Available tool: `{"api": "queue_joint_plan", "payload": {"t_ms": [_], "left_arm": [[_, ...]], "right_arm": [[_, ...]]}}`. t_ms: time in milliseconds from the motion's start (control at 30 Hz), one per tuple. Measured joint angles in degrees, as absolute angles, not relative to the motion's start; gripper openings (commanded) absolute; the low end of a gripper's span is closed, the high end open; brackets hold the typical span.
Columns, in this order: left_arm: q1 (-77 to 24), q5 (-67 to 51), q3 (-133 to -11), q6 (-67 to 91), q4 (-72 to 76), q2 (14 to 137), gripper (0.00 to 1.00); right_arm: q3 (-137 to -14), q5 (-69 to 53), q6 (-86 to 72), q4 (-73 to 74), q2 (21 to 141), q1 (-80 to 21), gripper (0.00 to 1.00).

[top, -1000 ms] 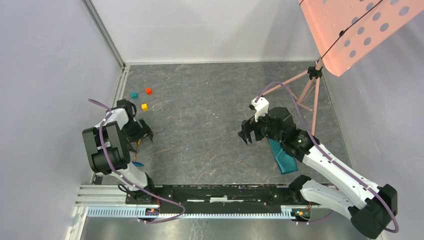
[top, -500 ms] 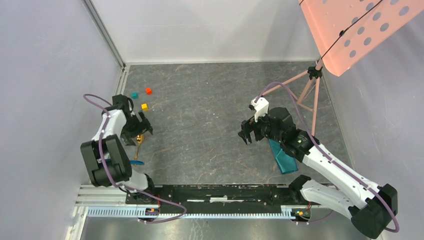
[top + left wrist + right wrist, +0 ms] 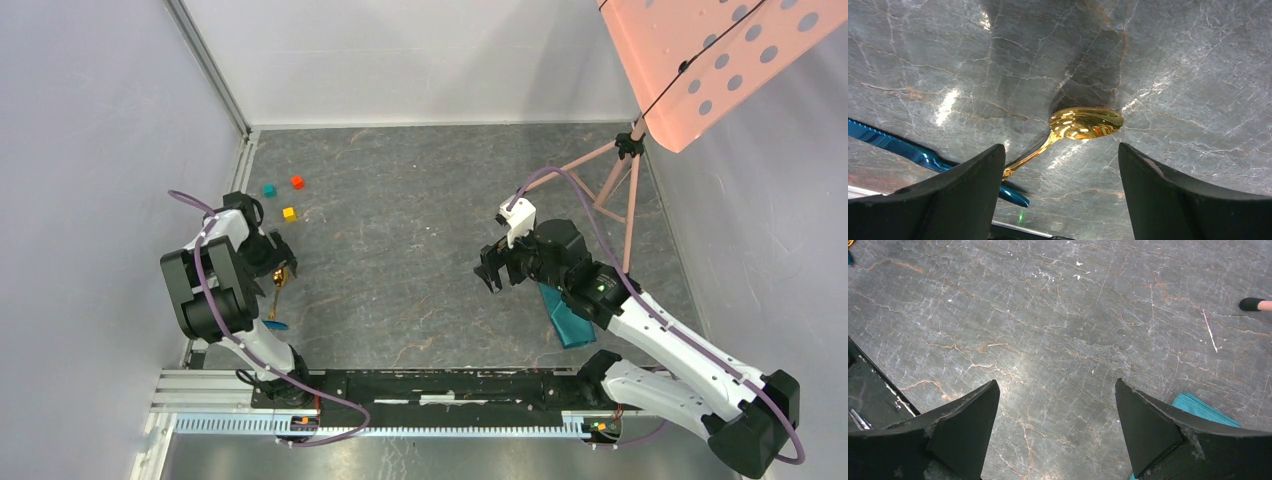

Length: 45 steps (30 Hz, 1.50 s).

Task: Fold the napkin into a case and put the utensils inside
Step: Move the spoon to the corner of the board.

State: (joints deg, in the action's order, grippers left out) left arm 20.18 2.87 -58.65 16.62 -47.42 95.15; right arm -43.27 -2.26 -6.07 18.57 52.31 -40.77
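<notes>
Right gripper (image 3: 490,272), spread and empty, hovers mid-table, just left of the case (image 3: 570,320). The case lies folded at near right, partly under that arm, so the gripper is probably parked ready to steady it. Left gripper (image 3: 1060,150), spread wide, hangs over the spoon (image 3: 1087,122) at near left with the bowl between the jaws, likely lining up a pick. Blue utensil (image 3: 898,145) lies beside the spoon's handle. Neither is in the case yet.

The grey marble-veined table (image 3: 400,200) carries a shiny gold metal spoon (image 3: 1083,122) just beside a slim bright-blue utensil (image 3: 898,145) at left, a narrow teal-green fabric case (image 3: 572,325) at right, and a tiny red cube (image 3: 297,182), yellow cube (image 3: 289,213) and teal cube (image 3: 269,190) farther back.
</notes>
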Motion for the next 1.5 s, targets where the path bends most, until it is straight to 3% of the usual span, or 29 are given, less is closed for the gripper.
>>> {"api": "queue_joint_plan", "payload": {"t_ms": [200, 333, 633, 1000, 1233, 1300, 1367, 1500], "left_arm": [[20.25, 2.31, -58.67, 15.35, -46.65, 96.25, 0.56], [20.25, 0.27, -59.00, 14.37, -46.13, 98.89, 0.52], [20.16, -1.26, -61.08, 13.69, -47.55, 100.73, 0.31], [7.40, -6.26, -62.28, 26.30, -39.90, 101.58, 0.25], [-8.19, -8.19, -56.58, 43.62, -26.59, 98.87, 0.27], [-12.45, -8.93, -54.61, 48.42, -23.14, 98.17, 0.38], [-15.27, -10.26, -53.25, 52.58, -20.34, 97.73, 0.55], [-16.53, -12.71, -50.78, 56.14, -16.05, 95.48, 0.74]], "right_arm": [[-43.27, -2.07, -6.07, 18.57, 52.27, -40.77, 0.92], [-43.27, -2.07, -6.07, 18.57, 52.27, -40.77, 0.92], [-43.27, -2.04, -6.09, 18.55, 52.45, -40.77, 0.92], [-43.27, -1.52, -6.15, 18.52, 53.91, -40.75, 0.92], [-43.27, -1.19, -6.37, 18.57, 56.60, -40.71, 0.92], [-43.27, -1.19, -6.37, 18.63, 58.28, -40.71, 0.92], [-43.29, -1.21, -6.42, 18.79, 60.31, -40.71, 0.92], [-44.23, -2.50, -6.55, 18.87, 65.10, -40.71, 0.84]]}}
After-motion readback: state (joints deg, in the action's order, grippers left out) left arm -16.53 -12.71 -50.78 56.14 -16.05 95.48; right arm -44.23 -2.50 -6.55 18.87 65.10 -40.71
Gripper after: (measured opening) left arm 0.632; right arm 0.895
